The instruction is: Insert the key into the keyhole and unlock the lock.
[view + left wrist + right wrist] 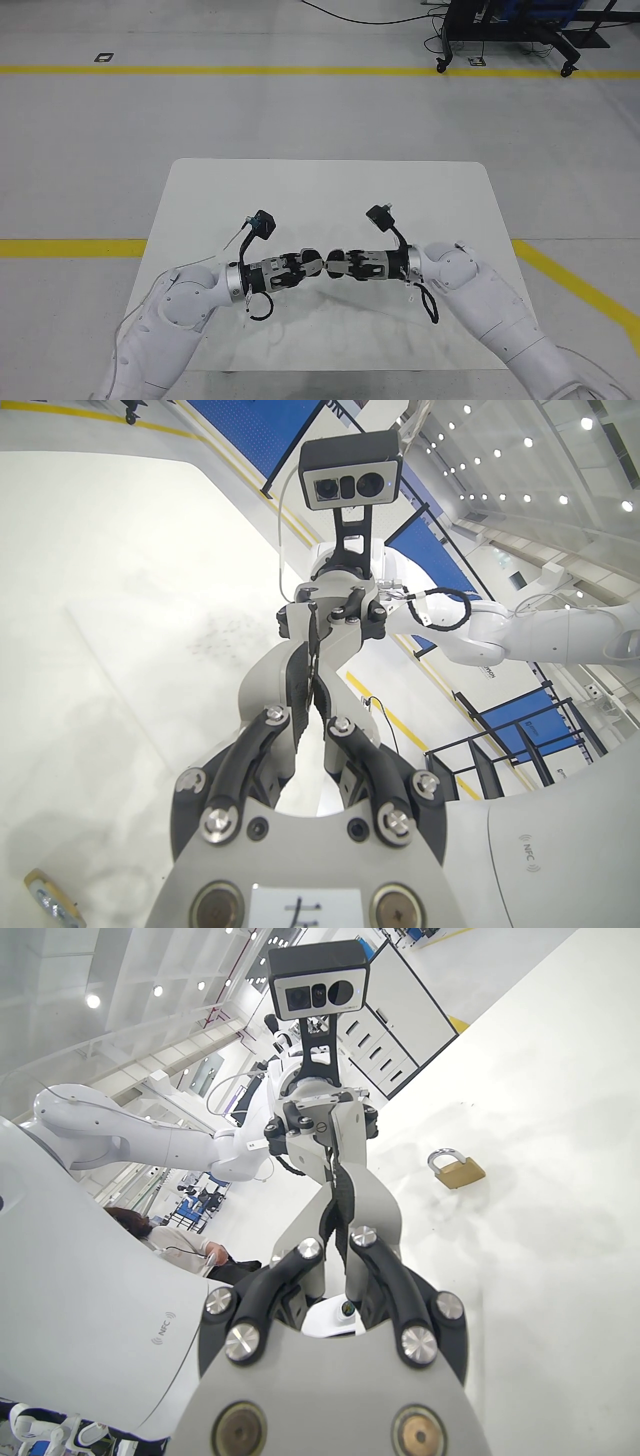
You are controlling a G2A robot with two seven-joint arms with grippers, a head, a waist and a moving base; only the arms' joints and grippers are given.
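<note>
Brass padlock (456,1169) is lying flat on the white table (550,1178) beneath your arms, nearer the left gripper (311,665) than the right gripper (342,1188), and both are pressing their fingers together, meeting tip to tip above it.

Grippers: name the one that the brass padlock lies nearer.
The left gripper. The brass padlock lies flat on the table alongside it, past the tips of the right gripper, whose shut jaws meet the left's tip to tip.
</note>
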